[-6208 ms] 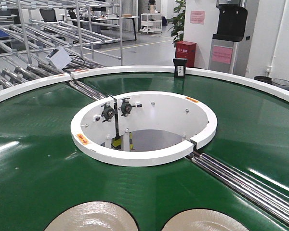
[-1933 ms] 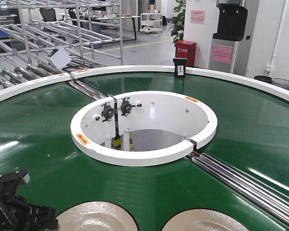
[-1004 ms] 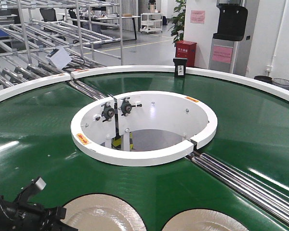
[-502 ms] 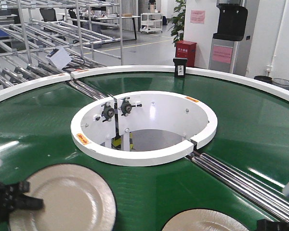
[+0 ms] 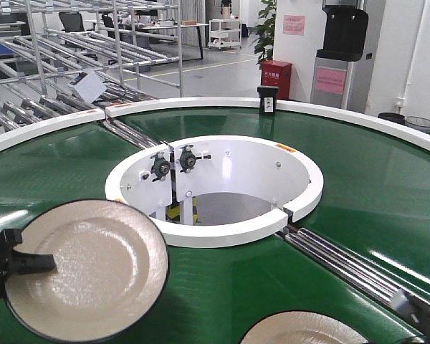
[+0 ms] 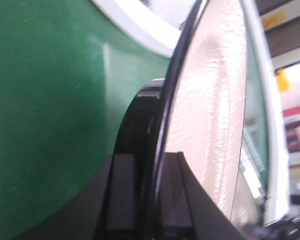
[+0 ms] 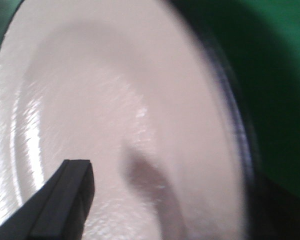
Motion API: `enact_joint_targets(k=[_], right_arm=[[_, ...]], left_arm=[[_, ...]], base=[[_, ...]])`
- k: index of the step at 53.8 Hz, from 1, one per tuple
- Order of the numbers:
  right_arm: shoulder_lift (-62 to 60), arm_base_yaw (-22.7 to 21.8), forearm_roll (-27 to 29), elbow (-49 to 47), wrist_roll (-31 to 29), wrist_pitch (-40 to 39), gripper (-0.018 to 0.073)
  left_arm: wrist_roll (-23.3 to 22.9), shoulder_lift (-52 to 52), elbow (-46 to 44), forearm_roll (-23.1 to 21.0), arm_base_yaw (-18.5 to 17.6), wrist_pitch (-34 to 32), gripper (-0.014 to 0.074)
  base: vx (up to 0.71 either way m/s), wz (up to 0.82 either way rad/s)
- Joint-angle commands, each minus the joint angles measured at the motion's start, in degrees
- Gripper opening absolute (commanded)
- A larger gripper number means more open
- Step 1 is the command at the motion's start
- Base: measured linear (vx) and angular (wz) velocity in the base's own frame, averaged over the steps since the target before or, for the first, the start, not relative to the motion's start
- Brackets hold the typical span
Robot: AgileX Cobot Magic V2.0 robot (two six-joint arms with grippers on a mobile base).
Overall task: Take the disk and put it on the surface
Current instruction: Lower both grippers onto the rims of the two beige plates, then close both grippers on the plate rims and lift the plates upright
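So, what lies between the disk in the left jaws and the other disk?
Only bare green belt, as the front-facing view shows; the held disk and the other disk lie apart.

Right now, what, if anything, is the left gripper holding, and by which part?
The left gripper holds the disk by its dark rim, one finger on each face.

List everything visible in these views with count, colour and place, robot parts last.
plates: two, cream with dark rims; held plate at the left, second plate at the bottom edge
conveyor belt: one, green, circular
inner ring: one, white, centre
outer rim: one, white, far edge
steel rollers: two runs, silver, crossing the belt
red cabinet: one, back wall
water dispenser: one, black and grey, back right
left gripper: black, clamped on the held plate's rim
right gripper: black, lower right, over the second plate; jaw state unclear
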Motion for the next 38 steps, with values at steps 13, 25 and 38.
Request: enact_joint_targets(k=[13,25,38], right_arm=[[-1.69,3.69,4.01,-1.3,0.97,2.11,0.0181],[-3.97,3.69,11.21,-1.4,1.76,4.91,-0.0013],[-12.35,-0.85,16.99,-1.4,8.96,8.77,-0.0008]], left_arm=[[-0.53,-3.13,-1.74,-9.5,-0.06,3.38,-0.0005],[-0.53,-3.13,-1.69,-9.35,-0.06,4.31,-0.0005],[-0.53,-3.04,-1.69,-7.59,-0.06,3.68,-0.0005]], base=[[0.0,0.0],[0.0,0.0],[0.0,0.0]])
